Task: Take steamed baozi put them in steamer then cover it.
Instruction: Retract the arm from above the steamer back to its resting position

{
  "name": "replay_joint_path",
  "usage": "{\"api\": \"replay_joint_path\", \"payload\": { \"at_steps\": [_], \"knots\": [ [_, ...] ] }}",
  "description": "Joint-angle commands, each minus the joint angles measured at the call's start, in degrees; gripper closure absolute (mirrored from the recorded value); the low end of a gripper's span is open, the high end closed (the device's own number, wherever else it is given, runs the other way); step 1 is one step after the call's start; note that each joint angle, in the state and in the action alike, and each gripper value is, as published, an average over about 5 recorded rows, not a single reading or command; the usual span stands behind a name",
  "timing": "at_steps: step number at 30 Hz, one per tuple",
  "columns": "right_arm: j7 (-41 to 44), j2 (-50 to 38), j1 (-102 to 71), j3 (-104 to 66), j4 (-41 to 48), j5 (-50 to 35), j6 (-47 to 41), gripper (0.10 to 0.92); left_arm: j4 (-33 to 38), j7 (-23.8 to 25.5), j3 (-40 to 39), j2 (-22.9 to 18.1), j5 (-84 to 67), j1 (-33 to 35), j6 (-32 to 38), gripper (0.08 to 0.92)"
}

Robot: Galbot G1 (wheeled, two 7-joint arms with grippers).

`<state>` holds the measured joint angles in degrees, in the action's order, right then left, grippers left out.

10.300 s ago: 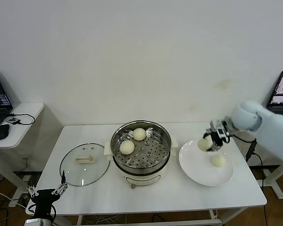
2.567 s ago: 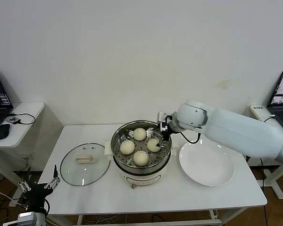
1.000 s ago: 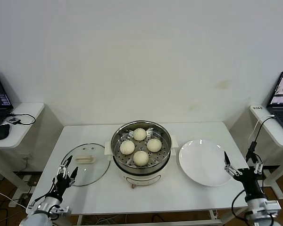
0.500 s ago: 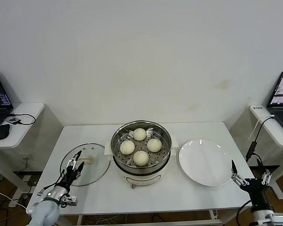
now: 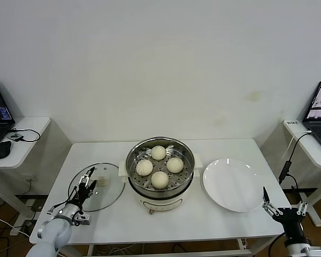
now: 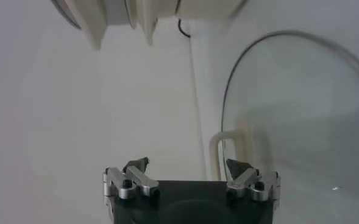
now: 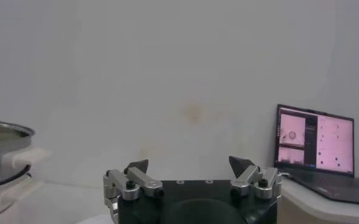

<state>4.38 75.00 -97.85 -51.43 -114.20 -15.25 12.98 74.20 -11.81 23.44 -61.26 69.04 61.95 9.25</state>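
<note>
Head view shows four steamed baozi [image 5: 160, 166] in the steamer [image 5: 159, 188] at frame centre, the cover [image 5: 96, 186] flat at lower left with the left gripper [image 5: 87, 184] spread wide and empty above it, and the right gripper [image 5: 283, 210], likewise gaping, at lower right.

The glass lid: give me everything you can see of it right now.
The cover is a round clear glass lid with a thin metal rim and a cream-white bar handle in its middle. It lies flat on the white table, handle up, left of the steamer, its rim close beside it. The left gripper hovers open over it, beside the handle, not gripping.
</note>
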Motion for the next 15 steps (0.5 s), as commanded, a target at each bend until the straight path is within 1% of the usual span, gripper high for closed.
{"api": "replay_joint_path", "payload": {
  "at_steps": [1, 6, 9, 15],
  "knots": [
    [0.1, 0.3, -0.1, -0.1, 1.0, -0.1, 0.3, 0.202, -5.4, 0.0, -0.9, -0.4, 0.6, -5.0, -0.1, 0.177],
    [0.2, 0.4, 0.0, 0.1, 1.9, -0.1, 0.5, 0.203, -6.2, 0.3, -1.2, -0.5, 0.5, -6.2, -0.4, 0.177],
    [0.3, 0.4, 0.1, 0.2, 2.2, -0.1, 0.6, 0.202, -6.6, 0.7, -1.6, -0.6, 0.5, -6.6, -0.4, 0.209],
    [0.3, 0.5, 0.5, 0.7, 2.4, 0.0, 0.5, 0.203, -7.6, 1.0, -2.1, -0.9, 0.3, -7.1, -0.5, 0.372]
  ]
}}
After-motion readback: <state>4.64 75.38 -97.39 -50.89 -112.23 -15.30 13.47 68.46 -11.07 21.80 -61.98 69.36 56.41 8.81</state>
